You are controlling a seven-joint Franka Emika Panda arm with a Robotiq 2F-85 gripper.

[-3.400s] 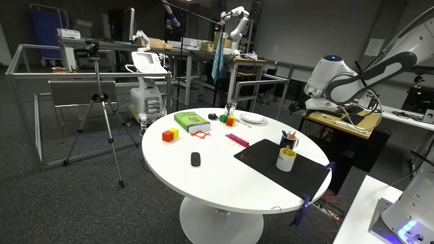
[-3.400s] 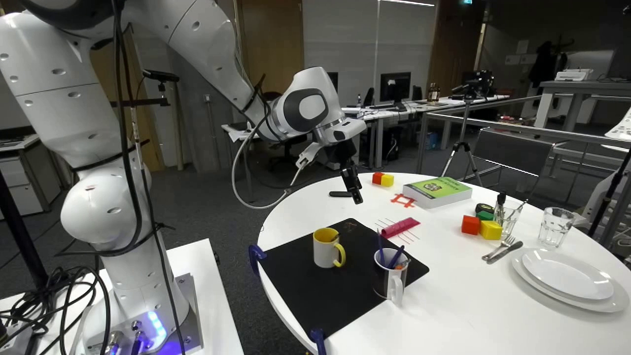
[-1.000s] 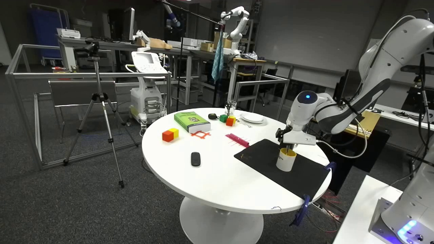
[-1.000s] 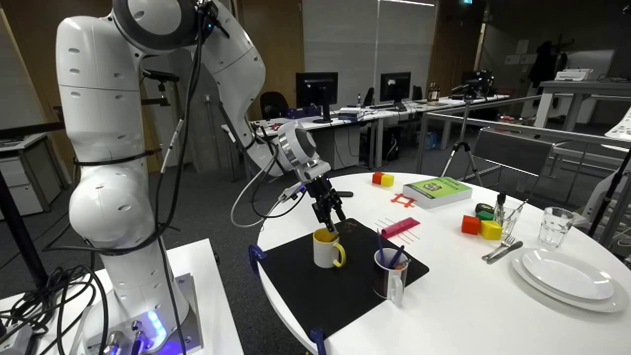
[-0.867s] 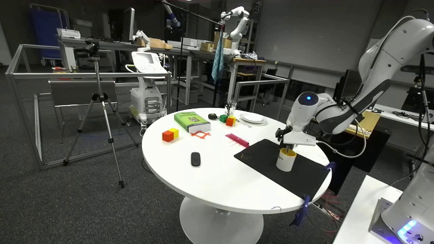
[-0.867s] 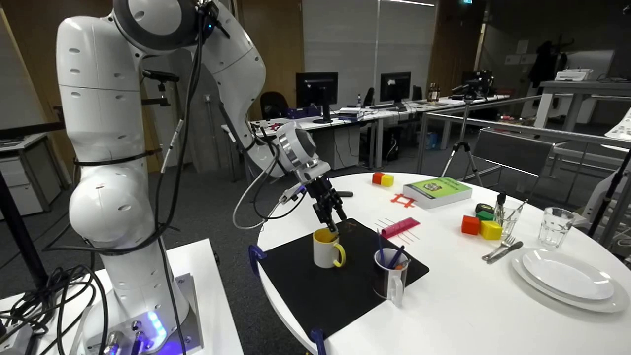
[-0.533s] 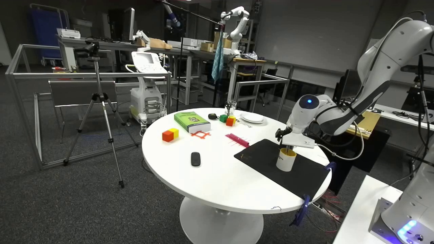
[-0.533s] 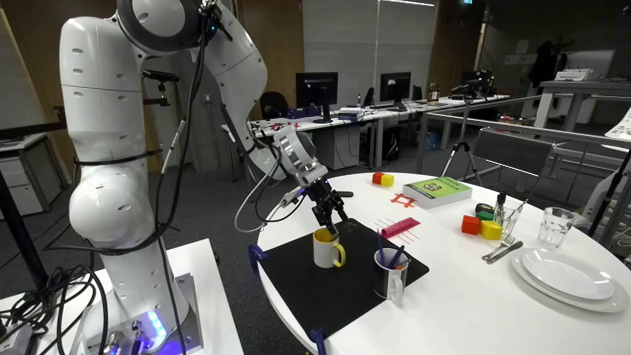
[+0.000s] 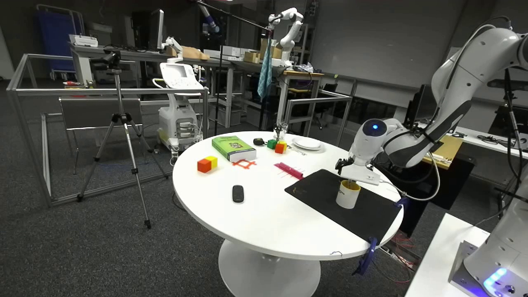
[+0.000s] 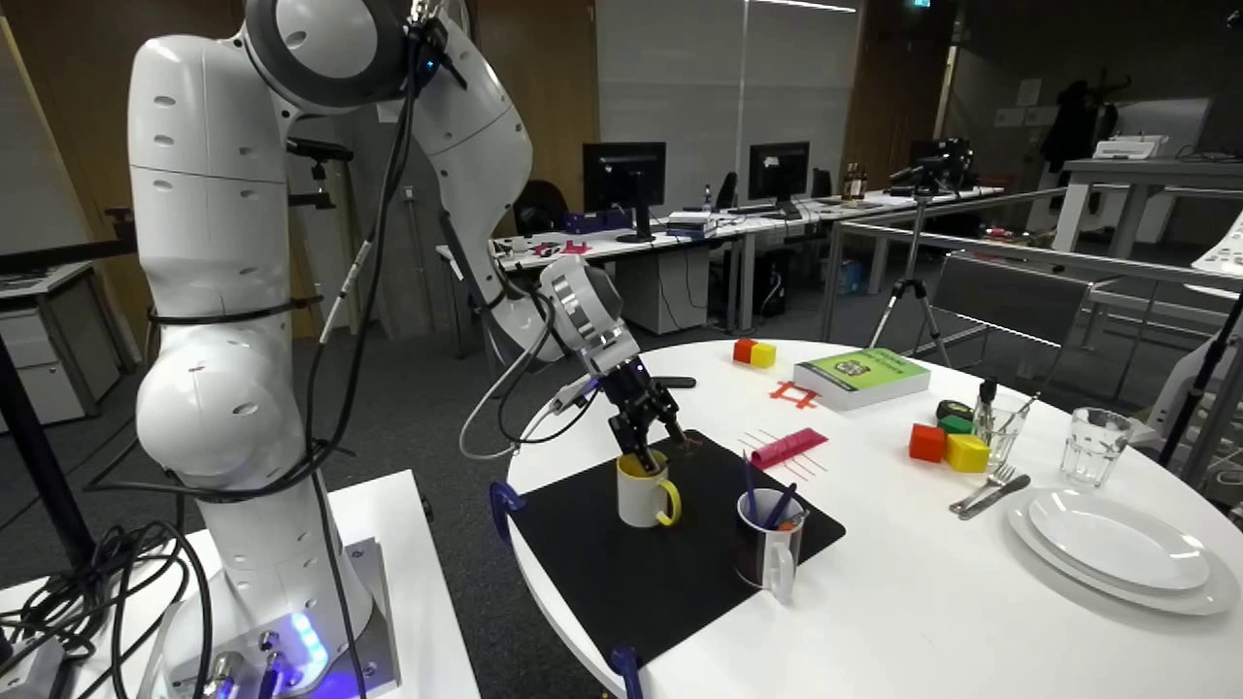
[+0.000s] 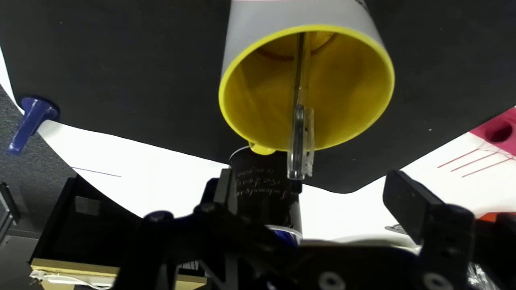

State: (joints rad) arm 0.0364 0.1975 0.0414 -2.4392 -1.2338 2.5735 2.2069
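While tilted toward the yellow-lined mug [image 10: 639, 501], hangs with the gripper [image 11: 310, 182] spread wide apart near the pen [image 11: 299, 137] inside

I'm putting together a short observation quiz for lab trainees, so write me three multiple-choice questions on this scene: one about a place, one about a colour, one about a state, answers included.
1. Where does the mug nearest the gripper stand?
A) On the green book
B) On the black mat
C) On the plates

2. What colour is that mug's inside?
A) Yellow
B) Blue
C) Red

3. How do the gripper's jaws stand?
A) Shut on the mug's handle
B) Shut on nothing
C) Open

1: B, since both exterior views show the mat under it.
2: A, since the wrist view looks into its yellow interior.
3: C, since the wrist view shows the fingers well apart, the pen visible in the gap.
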